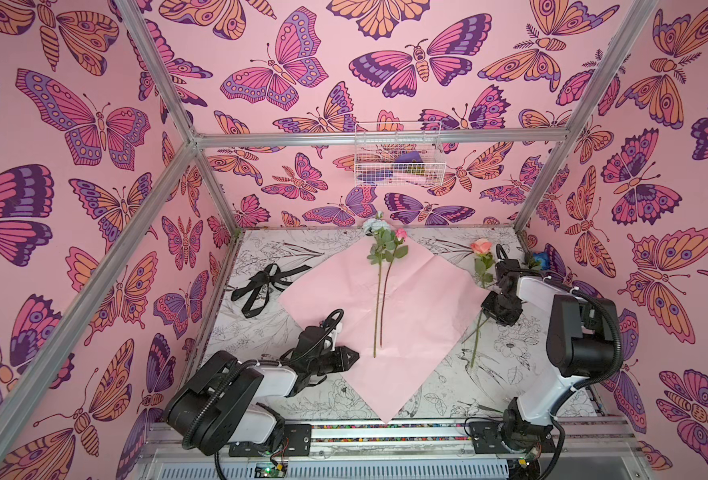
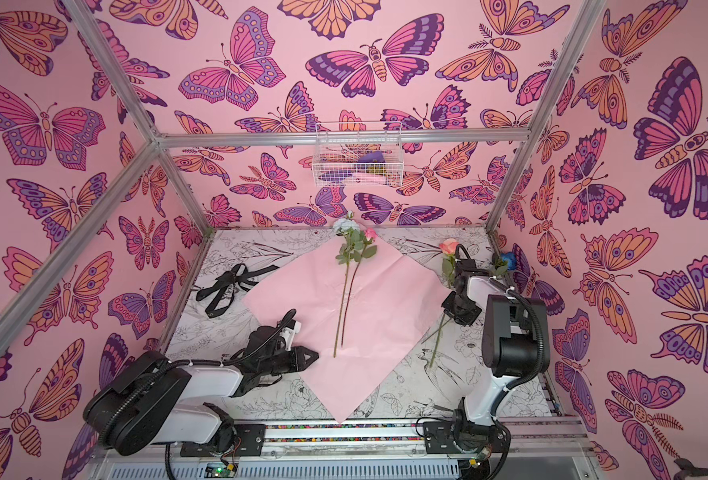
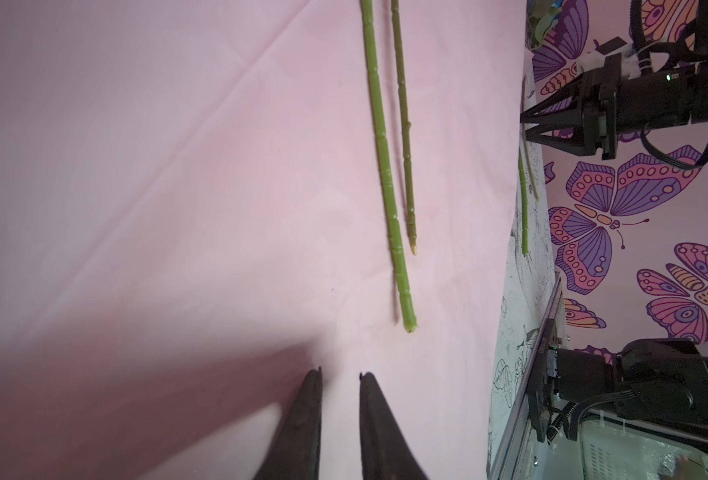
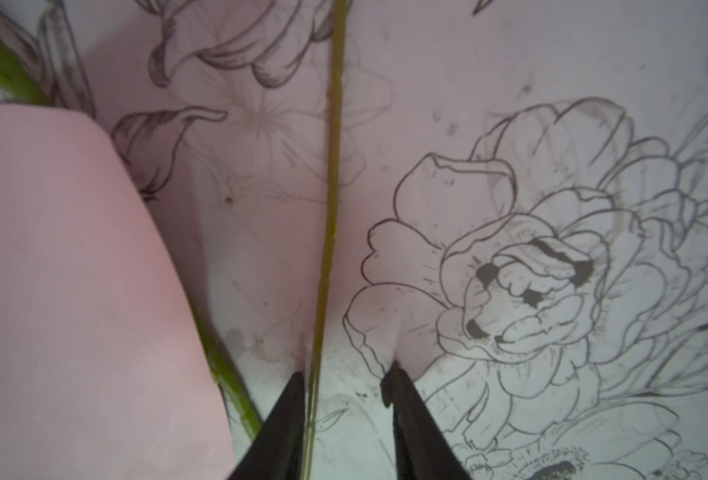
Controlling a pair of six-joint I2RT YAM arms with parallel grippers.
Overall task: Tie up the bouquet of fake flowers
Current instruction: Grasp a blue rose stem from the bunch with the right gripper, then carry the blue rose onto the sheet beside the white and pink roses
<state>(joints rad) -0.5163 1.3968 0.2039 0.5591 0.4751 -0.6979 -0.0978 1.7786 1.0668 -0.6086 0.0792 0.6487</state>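
Left tool faces 2 stems on pink paper.

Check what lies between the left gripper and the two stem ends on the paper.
Only bare pink paper separates the left gripper from the two stems, clear in the left wrist view.

Pink butterfly-print walls and aluminium frame surround a flower-sketched tabletop.

Bright, even light overhead, walls bowing at the edges. Soft shadow pools beside my left fingers on the pink paper; the right wrist's near stem blurs.
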